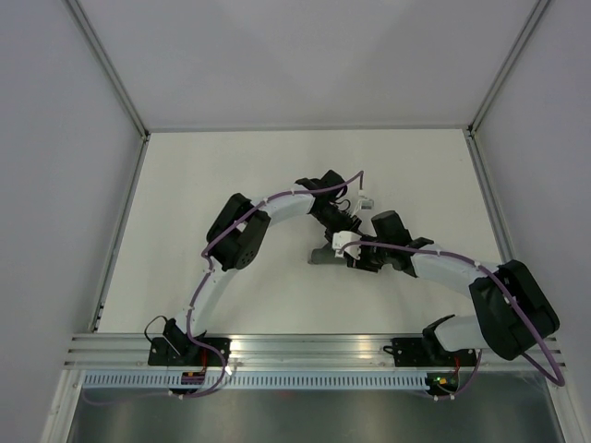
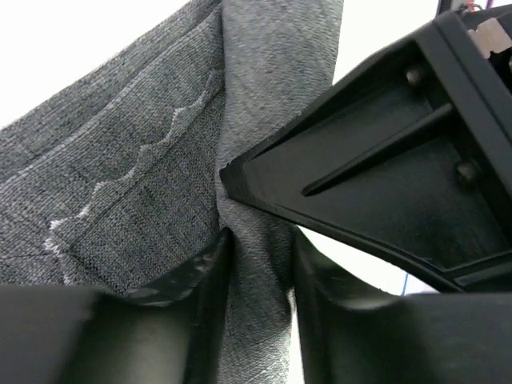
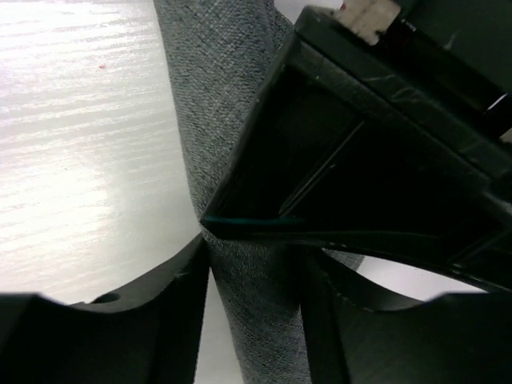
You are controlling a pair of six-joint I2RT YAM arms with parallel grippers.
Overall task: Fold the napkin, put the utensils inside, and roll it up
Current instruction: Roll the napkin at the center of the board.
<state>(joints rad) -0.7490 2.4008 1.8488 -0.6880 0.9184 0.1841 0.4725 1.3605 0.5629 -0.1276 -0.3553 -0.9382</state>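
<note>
The napkin (image 1: 324,256) is a dark grey roll lying at the middle of the table, mostly hidden under the two grippers. Seen from the left wrist, the napkin (image 2: 144,176) shows its pale zigzag stitching, and a narrow fold of it runs between the fingers of my left gripper (image 2: 262,240), which press on it. Through the right wrist camera, the rolled napkin (image 3: 216,104) passes between the fingers of my right gripper (image 3: 254,248), touching both tips. Both grippers (image 1: 343,226) (image 1: 356,255) meet nose to nose over the roll. The utensils are hidden.
The right gripper's black body (image 2: 384,160) fills the right of the left wrist view, and the left gripper's body (image 3: 360,160) crowds the right wrist view. A white table (image 1: 231,166) lies all round, with grey walls (image 1: 55,185) and an aluminium rail (image 1: 305,349) at the near edge.
</note>
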